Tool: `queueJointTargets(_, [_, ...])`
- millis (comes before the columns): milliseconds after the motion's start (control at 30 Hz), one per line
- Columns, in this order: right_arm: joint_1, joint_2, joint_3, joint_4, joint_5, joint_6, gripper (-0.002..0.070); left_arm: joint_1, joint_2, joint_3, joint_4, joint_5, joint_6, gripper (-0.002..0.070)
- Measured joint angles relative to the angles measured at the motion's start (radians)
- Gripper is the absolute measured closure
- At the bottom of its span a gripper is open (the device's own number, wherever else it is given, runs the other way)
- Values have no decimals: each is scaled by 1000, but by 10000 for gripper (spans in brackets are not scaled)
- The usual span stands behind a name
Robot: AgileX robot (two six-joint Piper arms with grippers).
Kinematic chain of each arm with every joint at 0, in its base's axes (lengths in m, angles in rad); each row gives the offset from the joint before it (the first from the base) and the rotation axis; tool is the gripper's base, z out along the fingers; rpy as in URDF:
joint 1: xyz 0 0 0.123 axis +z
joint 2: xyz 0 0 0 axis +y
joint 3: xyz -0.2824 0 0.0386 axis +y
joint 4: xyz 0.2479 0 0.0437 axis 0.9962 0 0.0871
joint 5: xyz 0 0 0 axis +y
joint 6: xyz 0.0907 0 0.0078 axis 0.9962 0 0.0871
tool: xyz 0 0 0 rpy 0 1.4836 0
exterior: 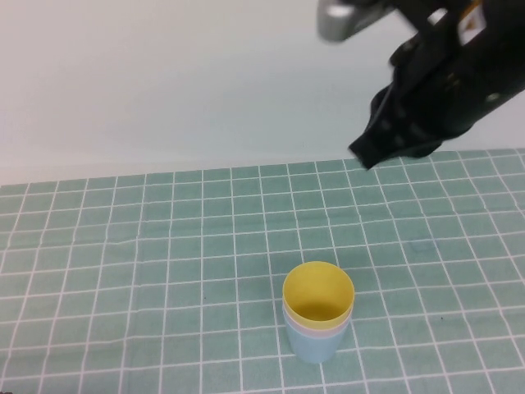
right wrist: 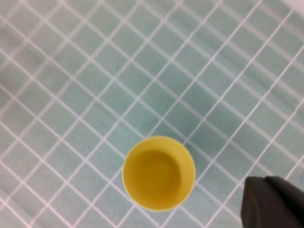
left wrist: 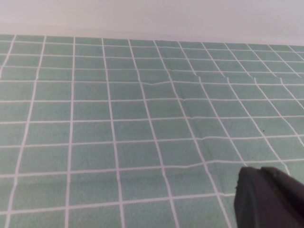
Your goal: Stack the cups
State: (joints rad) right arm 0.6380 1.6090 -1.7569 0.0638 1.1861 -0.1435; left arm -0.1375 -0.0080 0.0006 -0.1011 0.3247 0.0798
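smooth matt plastic cups (exterior: 318,312), matt green gridded tablecloth (exterior: 123,263) lightly creased, dull black plastic right hand (exterior: 369,152)

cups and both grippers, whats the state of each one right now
yellow cup: upright, open end up, empty, nested on top of the stack
pink cup: nested in the middle, only a thin band showing
blue cup: upright on the green checked cloth, bottom of the stack
right gripper: raised above the cloth, behind and to the right of the stack, fingers shut, holding nothing
left gripper: low over bare cloth, shut, holding nothing
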Motion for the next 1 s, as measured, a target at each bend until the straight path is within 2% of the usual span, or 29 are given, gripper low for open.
queueJointTargets(300, [0,-101,0,-17,-54,2,677,0,0,0,0,0,0,676])
queueJointTargets(667, [0,-104,0,-5,-51,-16,678,0,0,0,0,0,0,676])
queueJointTargets(1000, [0,-112,4,-219,35,64,678,0,0,0,0,0,0,676])
